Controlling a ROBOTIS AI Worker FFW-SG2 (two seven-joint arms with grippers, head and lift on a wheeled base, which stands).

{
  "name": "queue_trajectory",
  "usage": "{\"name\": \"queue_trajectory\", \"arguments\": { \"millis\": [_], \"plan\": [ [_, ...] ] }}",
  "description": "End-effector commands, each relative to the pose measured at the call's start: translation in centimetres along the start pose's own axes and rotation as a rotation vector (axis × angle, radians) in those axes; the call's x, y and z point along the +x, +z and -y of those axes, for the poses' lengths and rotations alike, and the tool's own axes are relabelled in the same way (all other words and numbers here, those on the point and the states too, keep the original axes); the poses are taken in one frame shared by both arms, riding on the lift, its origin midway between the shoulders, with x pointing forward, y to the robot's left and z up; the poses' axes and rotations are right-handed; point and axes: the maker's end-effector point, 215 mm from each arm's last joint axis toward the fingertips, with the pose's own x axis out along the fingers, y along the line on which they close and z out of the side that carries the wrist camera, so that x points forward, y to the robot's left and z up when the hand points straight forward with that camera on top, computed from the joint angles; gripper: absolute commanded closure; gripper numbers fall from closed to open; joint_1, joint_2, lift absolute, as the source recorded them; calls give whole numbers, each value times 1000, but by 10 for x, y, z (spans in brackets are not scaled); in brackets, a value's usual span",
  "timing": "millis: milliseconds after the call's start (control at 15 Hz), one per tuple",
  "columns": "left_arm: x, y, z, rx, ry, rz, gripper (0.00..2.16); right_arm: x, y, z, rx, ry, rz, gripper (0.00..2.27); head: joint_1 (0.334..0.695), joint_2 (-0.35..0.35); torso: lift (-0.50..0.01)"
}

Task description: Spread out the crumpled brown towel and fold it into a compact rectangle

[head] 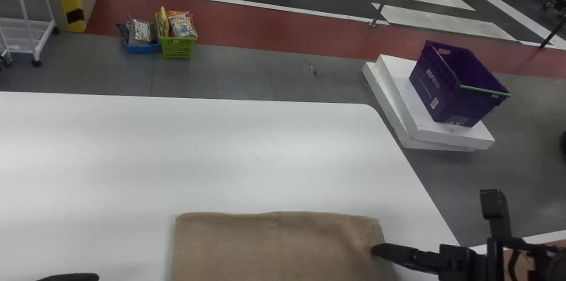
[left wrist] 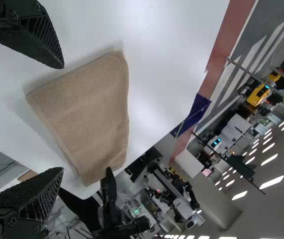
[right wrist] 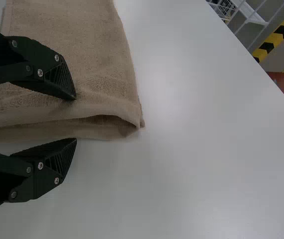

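Evidently the left gripper (left wrist: 63, 117), fingers spread, stands off left of the brown towel (head: 274, 245), which lies folded on the white table (head: 199, 152); the right gripper (right wrist: 76, 119) is nearer, its parted fingers bracketing the right-hand edge, seemingly ready to pinch.

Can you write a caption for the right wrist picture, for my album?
Right gripper, open at the edge of a brown towel on a white table.

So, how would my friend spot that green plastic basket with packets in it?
Find the big white table, then look past its far edge to the grey tiled floor, on the robot's left. There the lime-green plastic basket stands beside a lower blue basket; its green colour sets it apart.
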Motion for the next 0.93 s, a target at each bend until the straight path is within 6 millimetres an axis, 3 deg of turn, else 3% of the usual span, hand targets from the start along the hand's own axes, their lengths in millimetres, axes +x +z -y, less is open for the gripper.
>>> {"name": "queue_trajectory", "arguments": {
  "millis": [0, 533, 667, 867],
  "plan": [
    [1, 0, 0, 2, -2, 0, 83, 4, -3, 0, -7, -9, -15, 660, 695, -350, -127],
    [-1, 1, -1, 5, 3, 2, 83, 22, -12, -9, -28, -11, -52, 670, 695, -350, -127],
    [-1, 0, -2, 3, 3, 1, 83, 26, -15, -11, -31, -9, -63, 1055, 695, -350, -127],
    [-1, 1, -2, 3, 2, 3, 83, 31, -18, -17, -21, 11, -65, 1305, 695, -350, -127]
  ]
}}
